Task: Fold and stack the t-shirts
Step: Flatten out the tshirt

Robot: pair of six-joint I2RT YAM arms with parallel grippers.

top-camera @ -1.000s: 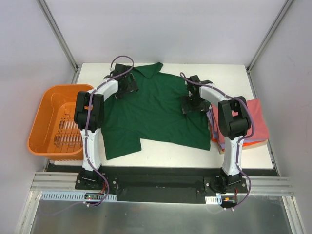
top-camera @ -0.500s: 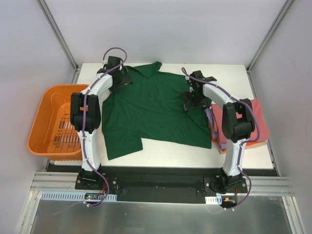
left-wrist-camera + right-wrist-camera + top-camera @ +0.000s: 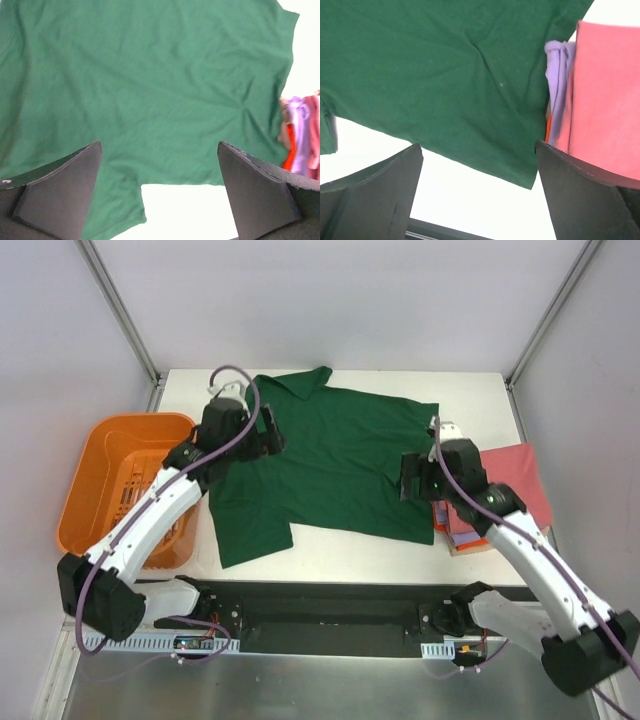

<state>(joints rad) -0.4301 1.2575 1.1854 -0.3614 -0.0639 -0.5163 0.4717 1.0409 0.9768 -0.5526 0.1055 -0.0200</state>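
A dark green collared t-shirt lies spread flat on the white table, collar at the left side. My left gripper hangs open above its left shoulder, holding nothing; in the left wrist view the green t-shirt fills the space between the left gripper fingers. My right gripper hovers open over the shirt's right hem. A stack of folded t-shirts sits at the right edge: pink-red on top, lavender and orange below.
An orange slotted plastic basket stands on the table at its left edge. The green shirt's right hem reaches the folded stack. The black rail with both arm bases runs along the near edge.
Both arms have drawn back toward the near edge and risen off the shirt. The left gripper left the collar area, the right one left the right hem. Both stayed open.
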